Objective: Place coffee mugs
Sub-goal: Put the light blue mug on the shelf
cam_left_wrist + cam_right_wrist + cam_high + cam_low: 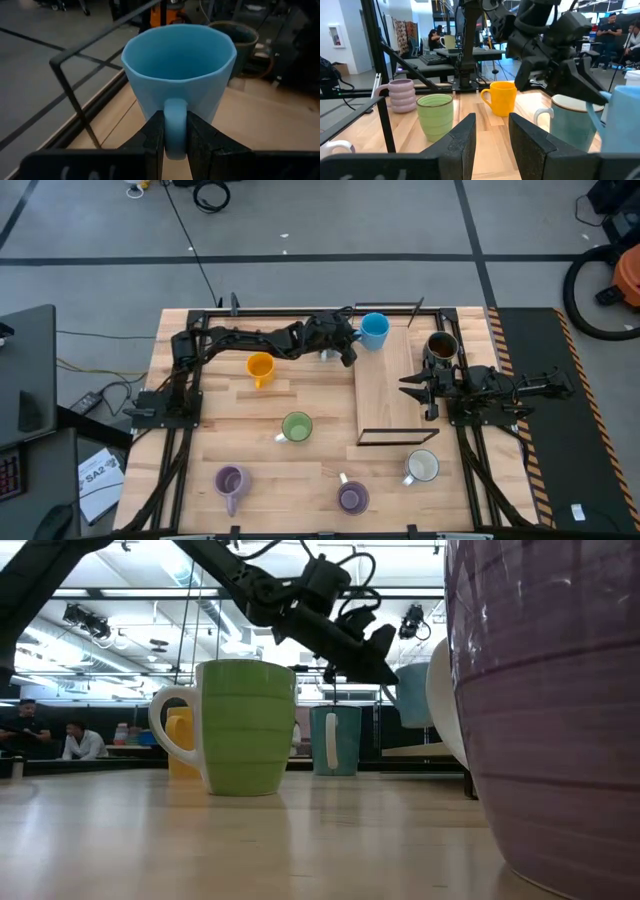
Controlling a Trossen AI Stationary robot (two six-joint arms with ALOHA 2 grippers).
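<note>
Holding the blue mug (374, 330) by its handle, my left tool (174, 145) is clamped tight, mug lifted above the far end of the raised wooden board (385, 395). Right tool (418, 392) sits by the right edge, fingers parted, gripping nothing, the dark brown mug (441, 347) just beside it. Yellow mug (260, 367), green mug (296, 426), white mug (421, 467) and two purple mugs (231, 481) are spread over the table.
</note>
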